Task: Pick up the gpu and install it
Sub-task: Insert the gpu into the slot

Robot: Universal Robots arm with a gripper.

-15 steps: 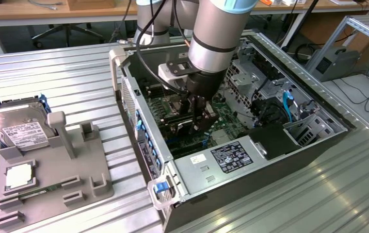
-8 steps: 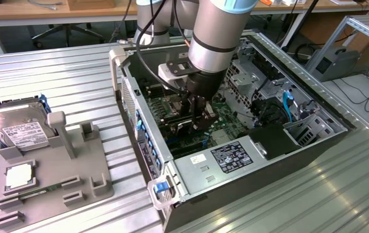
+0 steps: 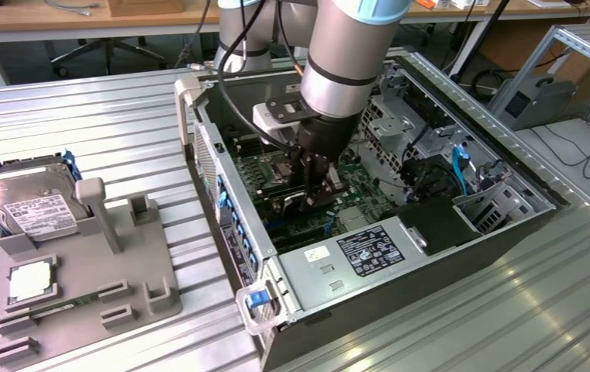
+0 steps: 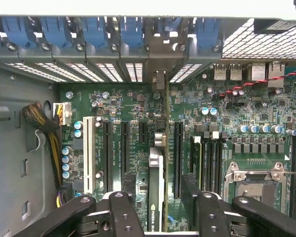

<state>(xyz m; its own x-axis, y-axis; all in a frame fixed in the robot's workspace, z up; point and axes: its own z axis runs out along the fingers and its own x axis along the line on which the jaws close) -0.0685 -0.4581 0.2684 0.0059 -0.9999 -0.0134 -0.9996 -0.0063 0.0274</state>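
The gpu (image 4: 158, 197) stands on edge on the green motherboard (image 4: 128, 106) inside the open computer case (image 3: 305, 271). Its metal bracket end (image 4: 159, 81) reaches the case's rear slot wall. My gripper (image 4: 160, 210) straddles the card from above. One black finger (image 4: 122, 212) stands on the cooler side and the other (image 4: 207, 212) on the far side. A gap shows between each finger and the card, so the jaws stand open around it. In the exterior view the gripper (image 3: 310, 186) is lowered deep into the case over the board.
Blue slot latches (image 4: 91, 32) line the rear wall. RAM sticks (image 4: 207, 158) and the CPU socket (image 4: 254, 182) lie close beside the card. Outside the case, a grey holder (image 3: 87, 271) carries a hard drive (image 3: 31, 209), a chip (image 3: 31, 280) and a slim RAM stick (image 3: 62, 304).
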